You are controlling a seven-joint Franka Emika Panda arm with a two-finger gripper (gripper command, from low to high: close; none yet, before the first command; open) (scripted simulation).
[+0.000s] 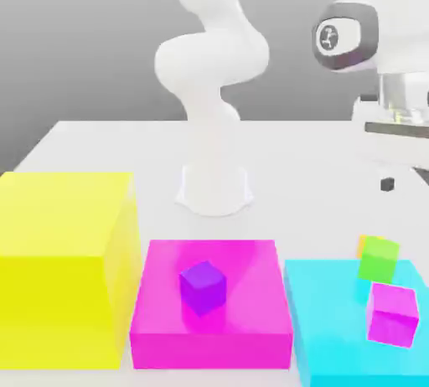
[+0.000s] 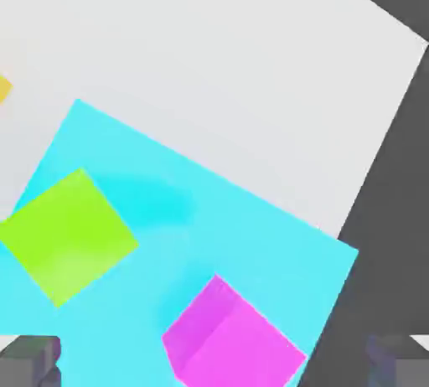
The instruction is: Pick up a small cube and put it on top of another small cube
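The small orange-yellow cube [image 1: 362, 245] lies on the white table, mostly hidden behind a green cube at the far edge of a cyan block; the hand view catches just a corner of it [image 2: 3, 88]. The small deep purple cube [image 1: 204, 285] rests on top of a wide magenta block [image 1: 167, 327]. My gripper [image 1: 406, 178] hangs high at the exterior view's right, above the cyan block, well clear of both cubes. Its fingers [image 2: 29, 360] stand wide apart in the hand view, open with nothing held.
A small green cube [image 1: 379, 258] [image 2: 67, 234] and a pink-magenta cube [image 1: 392, 313] [image 2: 230, 339] sit on the flat cyan block [image 1: 327, 335] [image 2: 218, 209]. A huge yellow block [image 1: 63, 268] stands at the exterior view's left. The arm's base [image 1: 214, 188] rises mid-table.
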